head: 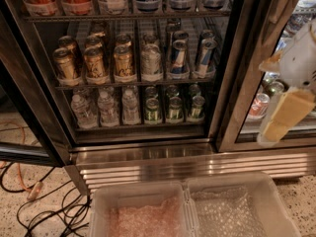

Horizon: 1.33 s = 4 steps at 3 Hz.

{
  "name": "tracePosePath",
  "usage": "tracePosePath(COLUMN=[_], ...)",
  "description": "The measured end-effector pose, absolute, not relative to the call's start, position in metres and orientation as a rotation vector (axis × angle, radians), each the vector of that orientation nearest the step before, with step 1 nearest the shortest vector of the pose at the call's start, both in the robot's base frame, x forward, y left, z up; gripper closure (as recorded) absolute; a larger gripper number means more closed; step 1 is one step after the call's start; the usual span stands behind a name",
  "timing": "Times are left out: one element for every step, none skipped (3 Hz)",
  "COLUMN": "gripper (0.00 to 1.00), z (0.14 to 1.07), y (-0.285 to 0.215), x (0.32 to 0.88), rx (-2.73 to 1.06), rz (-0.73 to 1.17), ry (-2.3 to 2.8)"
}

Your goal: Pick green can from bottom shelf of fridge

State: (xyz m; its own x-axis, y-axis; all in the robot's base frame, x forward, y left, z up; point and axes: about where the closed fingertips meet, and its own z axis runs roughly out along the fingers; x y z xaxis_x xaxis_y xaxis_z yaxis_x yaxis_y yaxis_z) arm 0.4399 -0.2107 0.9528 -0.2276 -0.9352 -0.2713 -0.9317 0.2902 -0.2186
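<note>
The fridge (148,154) stands with its left door open, a black frame and a ribbed steel base. On the bottom shelf (138,128), a dark wire rack, short green cans (174,108) with silver tops stand in three rows at the right half, with several more behind the front ones. My gripper (277,124), white with pale yellow ends, hangs at the right edge of the view. It is in front of the shut right glass door, well to the right of the green cans and apart from them. It holds nothing that I can see.
Clear water bottles (106,110) fill the left half of the bottom shelf. Gold cans (95,63) and blue-and-silver slim cans (177,58) stand on the rack above. A black door post (232,73) separates the shelf from my gripper. Two translucent bins (190,209) sit below, and cables (39,206) lie on the floor.
</note>
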Motion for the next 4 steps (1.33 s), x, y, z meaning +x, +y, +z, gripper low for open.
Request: tracePosePath(gripper=[0.0, 0.0, 0.0, 0.0], z=[0.886, 0.873, 0.873, 0.852], y=[-0.183, -0.171, -0.171, -0.163], x=[0.435, 0.437, 0.437, 0.436], rx=[-1.562, -1.492, -1.493, -1.416], rz=[0.233, 0.284, 0.283, 0.306], ry=[2.206, 2.195, 2.195, 2.217])
